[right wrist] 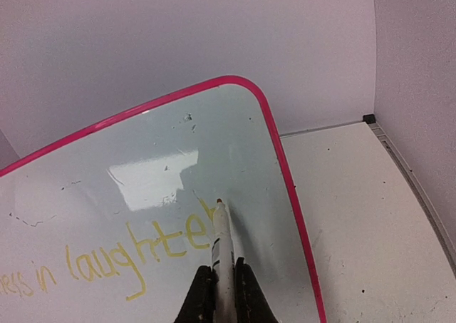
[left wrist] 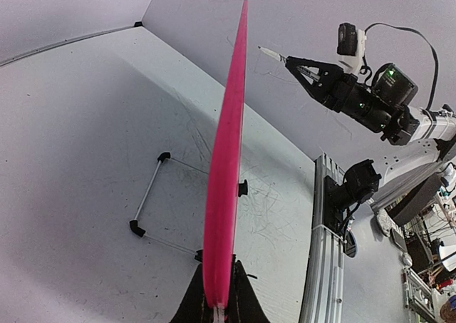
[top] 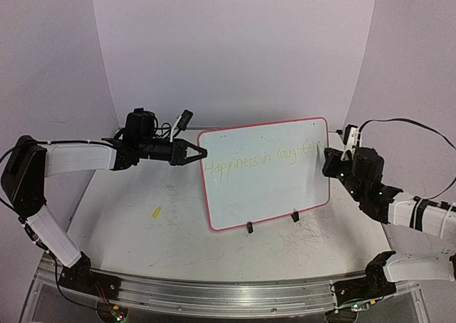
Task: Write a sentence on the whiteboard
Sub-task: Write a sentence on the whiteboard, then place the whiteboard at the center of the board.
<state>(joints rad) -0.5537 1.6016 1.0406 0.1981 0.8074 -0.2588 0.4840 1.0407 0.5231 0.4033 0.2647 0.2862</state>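
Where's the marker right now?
In the right wrist view, the marker is clamped in the right tool. Its tip is at the whiteboard, just past the end of the sentence, near the board's right pink rim.

Robotics lab, aluminium mounting rail (top: 214,293), white backdrop (top: 235,52) (cable clutter (left wrist: 427,227) beyond)

Soft, even light, faintly violet. A bright rectangular glare patch sits on the whiteboard (right wrist: 142,195) in the right wrist view. Both wrist views bow at the edges; the top view is grainy.
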